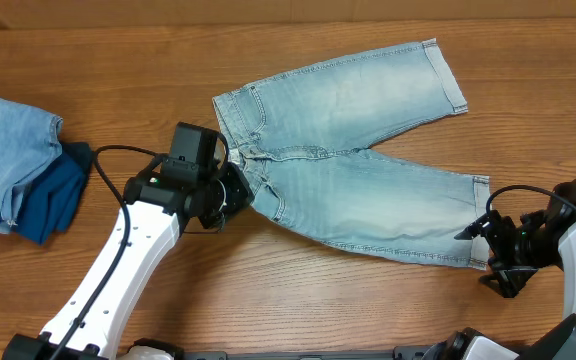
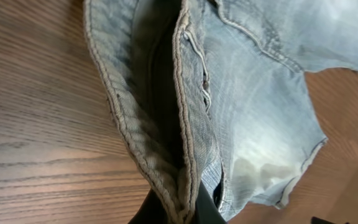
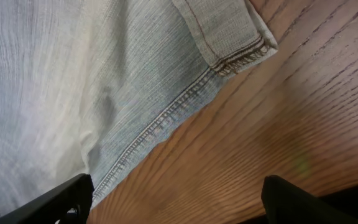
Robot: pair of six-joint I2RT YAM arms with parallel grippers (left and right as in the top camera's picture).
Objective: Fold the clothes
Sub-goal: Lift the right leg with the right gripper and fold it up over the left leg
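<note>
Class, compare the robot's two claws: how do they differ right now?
The left claw is shut on the shorts' waistband; the right claw is open, gripping nothing. The left claw sits at the waist end, the right claw by a leg cuff. Both are at the shorts' edges.

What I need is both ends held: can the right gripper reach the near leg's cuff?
Probably yes: the right gripper stands open beside the cuff of the shorts, with nothing in the way.
</note>
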